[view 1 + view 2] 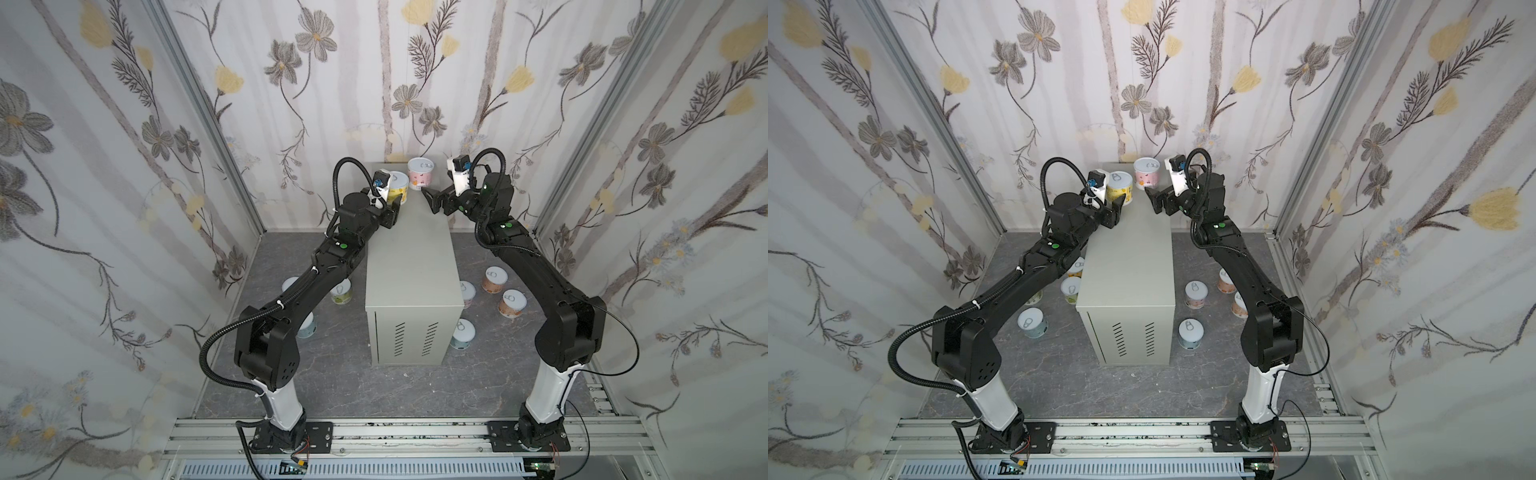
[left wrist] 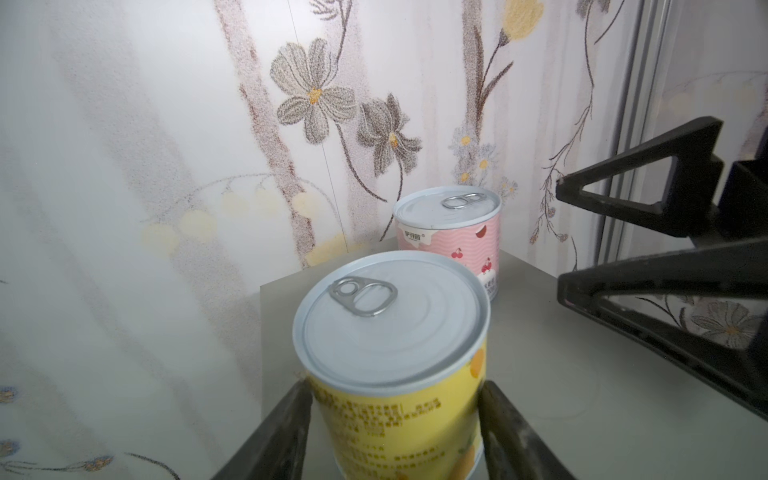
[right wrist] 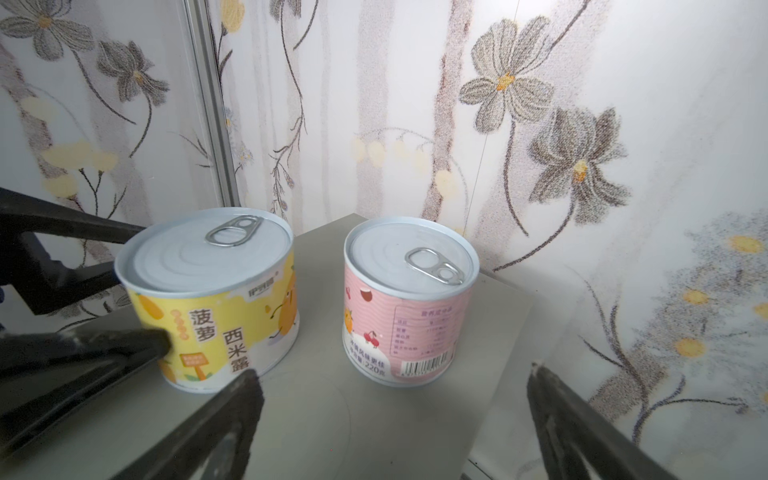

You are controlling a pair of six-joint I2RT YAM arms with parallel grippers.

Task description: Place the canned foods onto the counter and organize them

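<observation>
**Top views:** The left pincer (image 1: 395, 202) is gripping the yellow can (image 1: 399, 185) at the far left corner of the table (image 1: 411, 266). The pink can (image 1: 420, 174) is standing just beyond it, near the back wall (image 1: 382, 83). The right pincer (image 1: 430, 202) is hanging wide and empty over the far right edge. The other cans (image 1: 461, 332) are sitting on the floor (image 1: 332, 374) on both sides of the table.

**Left wrist:** The fingers (image 2: 291, 424) are pressing both flanks of the yellow can, which is upright with its lid up. The table's left edge is running just beside it.

**Right wrist:** The yellow can's base is looking settled on the table top, though I cannot tell for sure. The two cans are standing apart, not touching.

**Judgement:** The second can is being placed. The next move calls for carrying the yellow can farther back, beside the pink one, then letting go and backing straight out, without dragging the can toward that near edge. The near stretch of the table top is lying bare for more cans. The two pincers are sitting near each other, so one arm wants to clear off first.
</observation>
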